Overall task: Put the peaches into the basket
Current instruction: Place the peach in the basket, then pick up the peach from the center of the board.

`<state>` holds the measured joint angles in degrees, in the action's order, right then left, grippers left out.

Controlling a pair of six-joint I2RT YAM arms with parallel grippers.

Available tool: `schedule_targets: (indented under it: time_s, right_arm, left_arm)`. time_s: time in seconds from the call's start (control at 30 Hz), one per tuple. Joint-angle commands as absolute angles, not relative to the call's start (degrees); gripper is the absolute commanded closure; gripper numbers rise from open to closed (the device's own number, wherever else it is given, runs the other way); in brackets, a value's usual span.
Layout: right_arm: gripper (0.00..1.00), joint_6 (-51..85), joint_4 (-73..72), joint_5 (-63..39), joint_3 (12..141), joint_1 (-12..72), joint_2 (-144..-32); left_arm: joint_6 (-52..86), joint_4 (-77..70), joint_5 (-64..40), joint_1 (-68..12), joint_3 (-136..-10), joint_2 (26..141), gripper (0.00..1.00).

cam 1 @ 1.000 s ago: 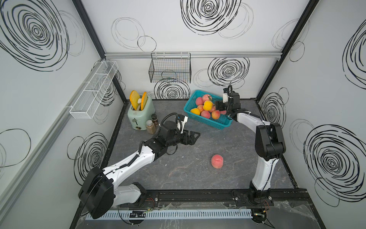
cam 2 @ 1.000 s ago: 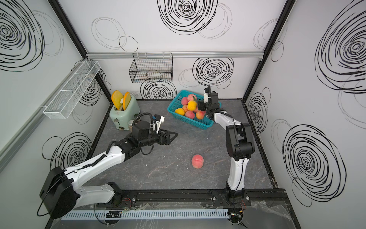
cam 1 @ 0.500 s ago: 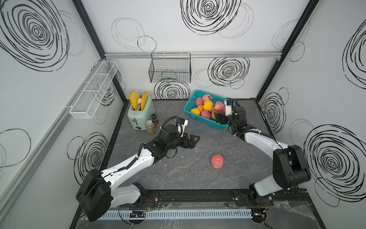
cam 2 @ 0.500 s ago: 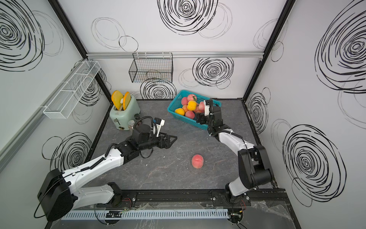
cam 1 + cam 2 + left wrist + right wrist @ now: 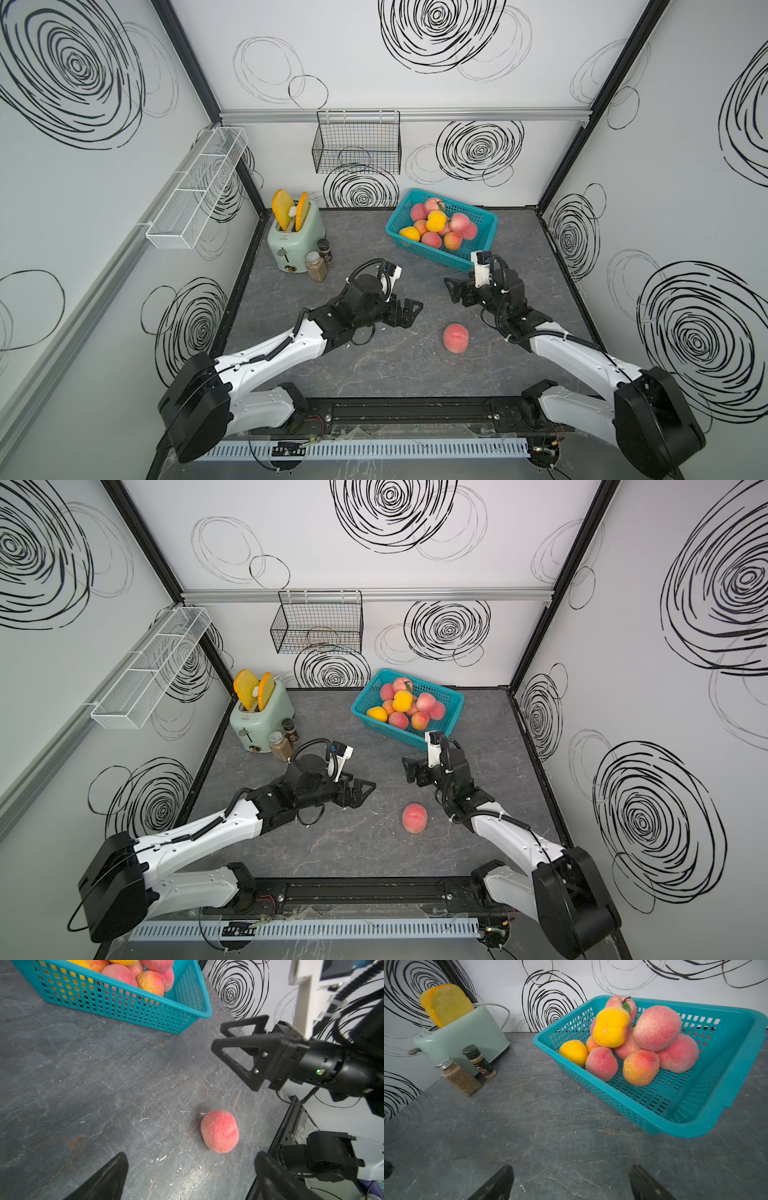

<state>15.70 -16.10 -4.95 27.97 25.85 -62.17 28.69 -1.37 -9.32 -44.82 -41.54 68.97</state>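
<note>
The turquoise basket (image 5: 428,251) (image 5: 395,733) stands at the back right of the table, and several pink-red and yellow peaches (image 5: 436,222) (image 5: 656,1028) are piled in it. One pink-red peach (image 5: 455,338) (image 5: 414,818) lies loose on the table in front. My left gripper (image 5: 409,311) (image 5: 191,1159) is open and empty, a little to the left of that loose peach (image 5: 219,1130). My right gripper (image 5: 453,289) (image 5: 571,1169) hangs open and empty between the basket's near corner and the loose peach.
A mint toaster (image 5: 293,241) holding orange-yellow slices (image 5: 282,210) stands at the back left, with two spice jars (image 5: 316,266) in front of it. A black wire basket (image 5: 357,147) hangs on the back wall. A white mesh rack (image 5: 195,195) runs along the left wall.
My right arm has pulled back from the basket's right edge to the table in front of it, jaws widening. The left gripper has shifted right and nearer, toward the loose peach.
</note>
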Motion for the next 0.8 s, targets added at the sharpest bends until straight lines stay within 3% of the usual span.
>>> schedule_targets:
  time_s: [0.0, 0.47, 0.77]
  right_arm:
    - [0.08, 18.40, -13.28, -6.14, 26.07, 26.74, -58.16]
    - [0.07, 25.59, -1.71, 1.87, 21.40, 34.15, -44.56]
    - [0.07, 30.55, 3.63, 2.19, 20.39, 38.23, -43.58]
  left_arm:
    - [29.09, -4.45, -8.04, -45.79, -40.79, 69.32, 0.02]
    - [29.51, -7.88, -10.30, -46.33, -37.59, 68.93, 0.02]
    - [28.25, -8.62, -12.83, -47.49, -35.15, 68.54, 0.02]
